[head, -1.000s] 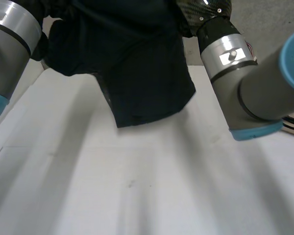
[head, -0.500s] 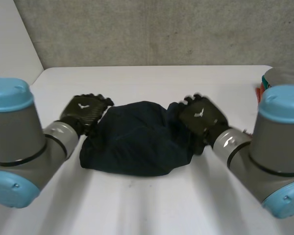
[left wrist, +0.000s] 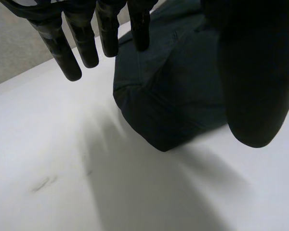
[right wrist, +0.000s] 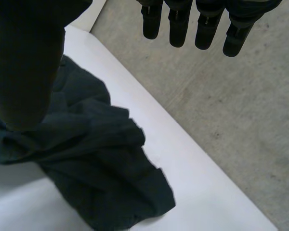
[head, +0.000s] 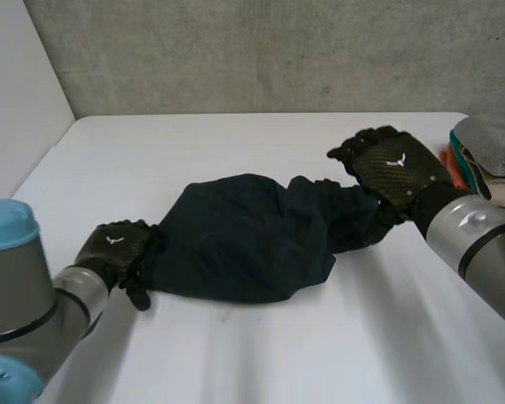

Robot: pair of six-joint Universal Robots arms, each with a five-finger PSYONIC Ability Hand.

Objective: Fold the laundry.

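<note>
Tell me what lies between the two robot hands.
In the head view, a crumpled dark navy cloth garment fills the stretch from the left robot hand to the right robot hand.

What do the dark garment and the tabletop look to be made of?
Dark garment: soft cloth, probably a thin knit or woven, matte navy; it slumps in limp wrinkles. Table: hard smooth white board, perhaps laminate, dull sheen; flat, with faint scuff marks.

Garment (head: 244, 244) on table (head: 236, 151), near middle. Left hand (head: 109, 251) at its left end, right hand (head: 397, 168) at its right end. Clothes pile (head: 492, 143) at table's right edge, beside right hand. Wall (head: 261, 50) behind table.
</note>
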